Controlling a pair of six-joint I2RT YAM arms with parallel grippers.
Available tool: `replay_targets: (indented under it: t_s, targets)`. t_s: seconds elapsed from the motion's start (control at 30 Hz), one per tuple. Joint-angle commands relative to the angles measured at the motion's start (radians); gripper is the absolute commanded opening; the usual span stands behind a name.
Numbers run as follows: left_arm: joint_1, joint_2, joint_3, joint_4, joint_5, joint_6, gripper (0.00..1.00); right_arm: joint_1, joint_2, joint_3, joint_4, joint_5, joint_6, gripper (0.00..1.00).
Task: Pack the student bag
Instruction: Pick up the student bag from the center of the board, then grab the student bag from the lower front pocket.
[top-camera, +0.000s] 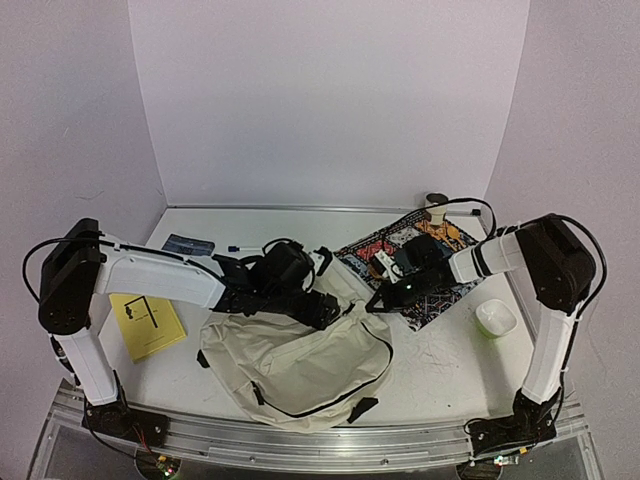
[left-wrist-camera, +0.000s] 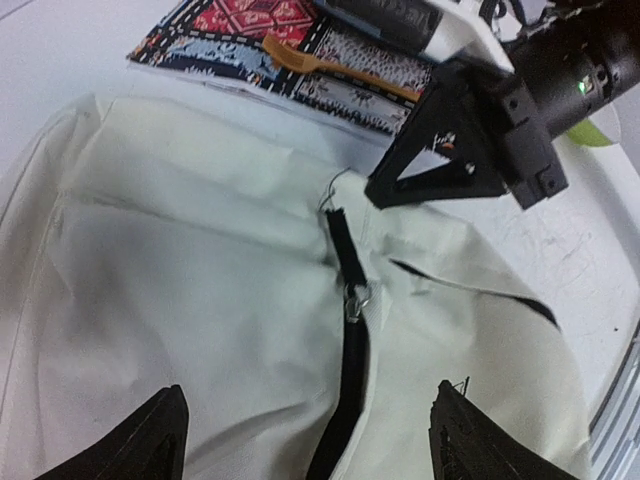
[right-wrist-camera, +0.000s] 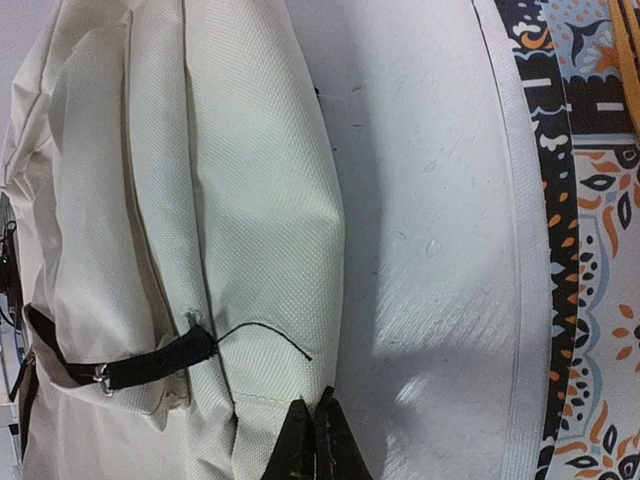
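The student bag (top-camera: 290, 370) lies slumped flat on the table (top-camera: 450, 370), close to the near edge and between the two arm bases, its long side running left to right across my top view. What matters to me is its black zipper (left-wrist-camera: 350, 370). From the left wrist that line runs almost straight away from the camera; the metal pull ring (left-wrist-camera: 357, 297) sits partway along it, and a short black end tab (left-wrist-camera: 336, 228) with a loose thread lies just beyond. I cannot tell whether the zipper is open or closed along its length.

The left gripper (left-wrist-camera: 308, 400) hovers over the bag's far edge with its fingers spread wide and nothing between them; the zipper line passes up between the two fingers, and the ring lies ahead of the tips, a little to the right. The right gripper (right-wrist-camera: 314, 410) comes in from the opposite side, its fingers pressed together to a point at the bag's edge, near the end tab; I cannot see whether any cloth is caught between them.

My judgement: the left arm is better lined up for the ring, since its gap already straddles the zipper's axis, while the right is placed to steady the tab end. Just past the right gripper lies the patterned mat (top-camera: 455, 242), apart from the bag.
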Motion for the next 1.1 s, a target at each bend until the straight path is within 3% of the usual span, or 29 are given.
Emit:
replay_targets:
  t_s: [0.0,0.27,0.63,1.07]
  targets:
    - [-0.003,0.044,0.132,-0.011,-0.018,0.003,0.85,0.007,-0.105,-0.017,-0.011,-0.044,0.009,0.0]
    - [-0.003,0.172,0.304,-0.085,-0.047,0.042,0.8,0.009,-0.143,-0.023,-0.009,-0.039,0.023,0.0]
    - [-0.003,0.316,0.483,-0.209,-0.079,0.085,0.49,0.022,-0.14,-0.007,-0.009,-0.035,0.039,0.0]
    - [-0.003,0.411,0.588,-0.312,-0.063,0.131,0.43,0.044,-0.124,0.008,-0.015,-0.017,0.05,0.0]
